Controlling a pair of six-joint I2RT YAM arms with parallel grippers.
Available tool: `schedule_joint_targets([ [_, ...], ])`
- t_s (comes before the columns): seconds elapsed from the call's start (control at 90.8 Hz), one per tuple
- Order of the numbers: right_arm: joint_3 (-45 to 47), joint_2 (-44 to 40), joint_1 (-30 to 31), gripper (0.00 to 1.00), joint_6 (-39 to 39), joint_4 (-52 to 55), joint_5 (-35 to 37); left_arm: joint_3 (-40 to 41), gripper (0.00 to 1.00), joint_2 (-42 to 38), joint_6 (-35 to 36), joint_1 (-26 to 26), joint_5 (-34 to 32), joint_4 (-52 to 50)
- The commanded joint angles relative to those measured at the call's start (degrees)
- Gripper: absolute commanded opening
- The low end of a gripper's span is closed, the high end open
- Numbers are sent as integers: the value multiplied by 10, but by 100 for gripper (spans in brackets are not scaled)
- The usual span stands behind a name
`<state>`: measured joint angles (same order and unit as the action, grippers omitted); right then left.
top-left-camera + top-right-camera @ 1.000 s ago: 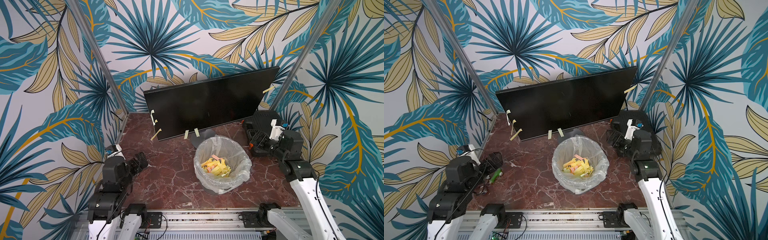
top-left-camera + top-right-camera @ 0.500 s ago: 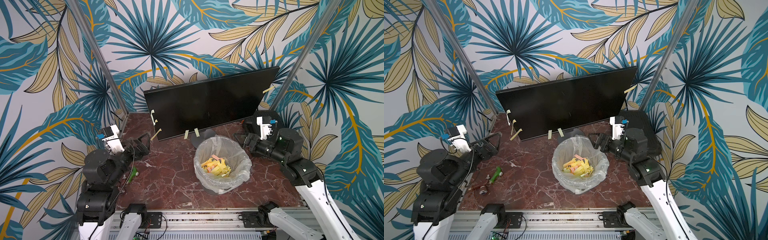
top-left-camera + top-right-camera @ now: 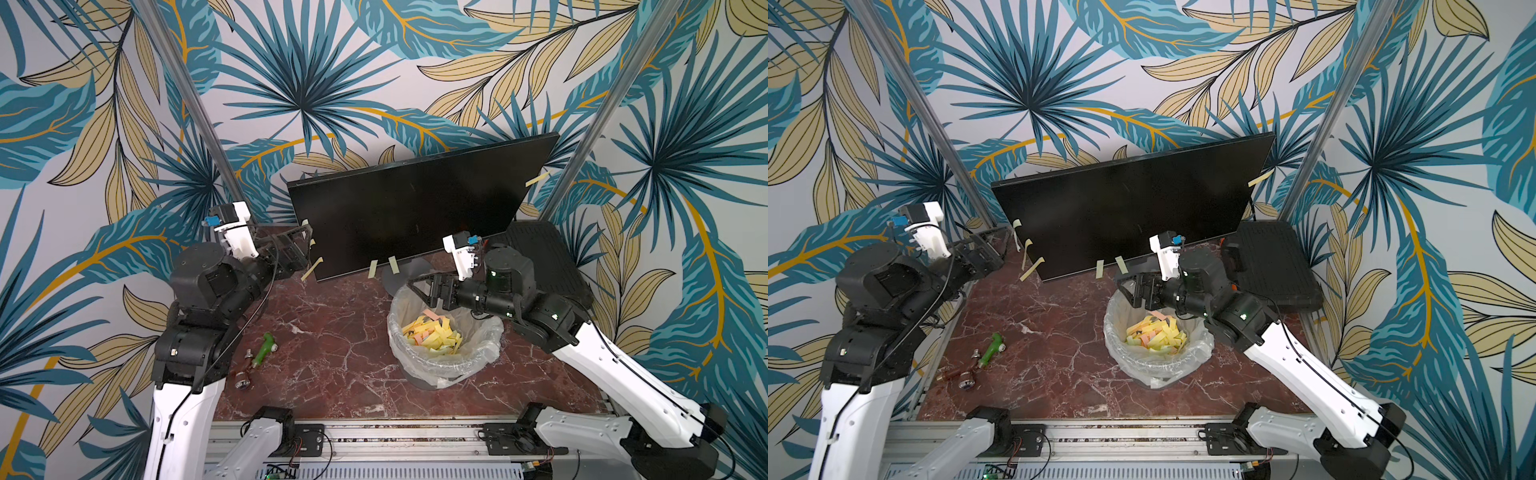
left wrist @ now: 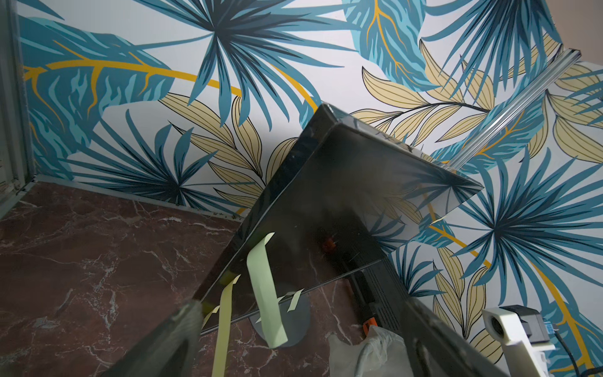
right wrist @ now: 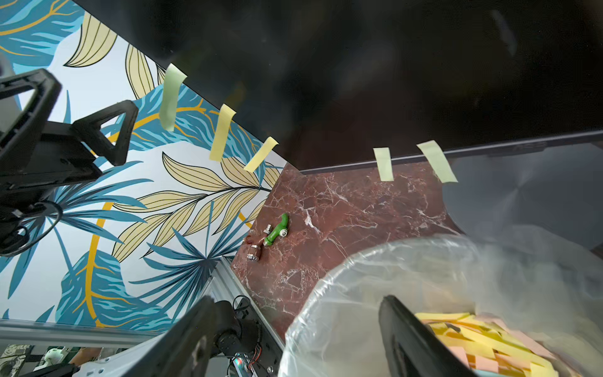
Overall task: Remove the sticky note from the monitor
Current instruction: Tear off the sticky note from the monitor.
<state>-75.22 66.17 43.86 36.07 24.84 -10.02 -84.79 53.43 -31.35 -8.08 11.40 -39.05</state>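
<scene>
The monitor [image 3: 415, 216] [image 3: 1125, 216] stands tilted at the back of the table. Several pale sticky notes hang from its edges. Three are on the left edge, with the lowest sticky note [image 3: 311, 268] at the corner. Two hang from the bottom edge [image 3: 372, 269] and one from the right edge [image 3: 537, 179]. My left gripper [image 3: 306, 247] [image 3: 994, 245] is open, right beside the left-edge notes. In the left wrist view a green sticky note [image 4: 266, 293] curls between its spread fingers [image 4: 182, 326]. My right gripper [image 3: 415, 286] [image 5: 297, 329] is open and empty above the bin's back rim.
A bin [image 3: 440, 368] lined with a clear bag holds several discarded paper strips. The monitor's round grey base [image 3: 409, 266] lies just behind it. A black ribbed case [image 3: 544, 257] lies at the back right. A green-handled tool [image 3: 264, 349] and metal fittings lie front left.
Both arms rose and reached inward. The left gripper travelled up to the monitor's left edge. The right gripper swung left from the black case to above the bin.
</scene>
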Motion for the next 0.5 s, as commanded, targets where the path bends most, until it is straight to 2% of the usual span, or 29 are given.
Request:
schedule_joint_targets([
  [0.0,-21,16,16,81,4,-32,27,-47,96,34,30,-30,-68,-65],
  [0.154,-33,33,18,81,7,-42,36,-58,90,52,37,-58,-105,-95],
  [0.198,-34,35,34,81,7,-43,40,-60,89,54,38,-62,-114,-103],
  [0.485,-39,45,36,82,6,-46,44,-56,82,58,45,-80,-149,-120],
])
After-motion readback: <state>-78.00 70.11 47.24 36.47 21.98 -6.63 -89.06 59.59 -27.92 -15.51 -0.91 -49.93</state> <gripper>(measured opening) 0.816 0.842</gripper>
